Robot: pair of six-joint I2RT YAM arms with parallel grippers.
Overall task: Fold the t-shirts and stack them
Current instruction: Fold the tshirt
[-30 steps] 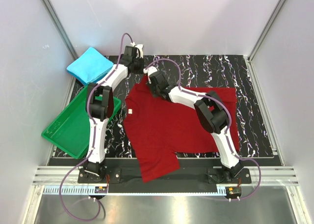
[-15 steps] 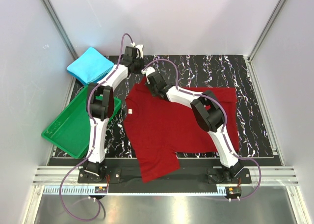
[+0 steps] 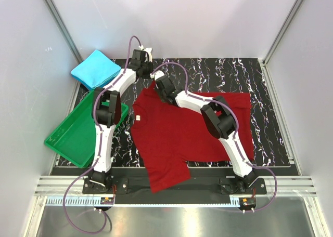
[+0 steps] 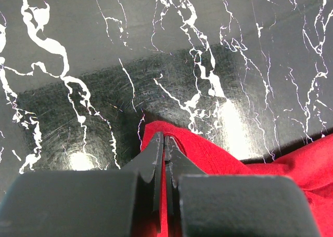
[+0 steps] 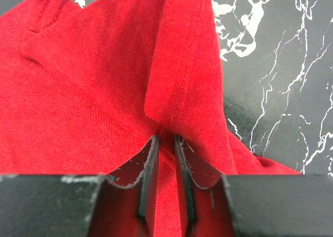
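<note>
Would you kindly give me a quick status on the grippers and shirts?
Left gripper and right gripper both shut on red t-shirt, far-left corner. Shirt open, unfolded; blue t-shirt folded, far left. Green tray alongside, not blocking.

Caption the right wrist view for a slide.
Right gripper pinching a fold of the dark red t-shirt on black marbled table.

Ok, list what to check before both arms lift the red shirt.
1. Left fingers shut on the dark red cloth t-shirt's far edge: ok.
2. Right fingers shut on a fold of it: ok.
3. Shirt wholly on the black marbled table: not ok, its near end overhangs the front edge.
4. Folded cyan-blue cloth shirt apart from the red one: ok.
5. Green plastic tray apart from the red shirt: ok.
</note>
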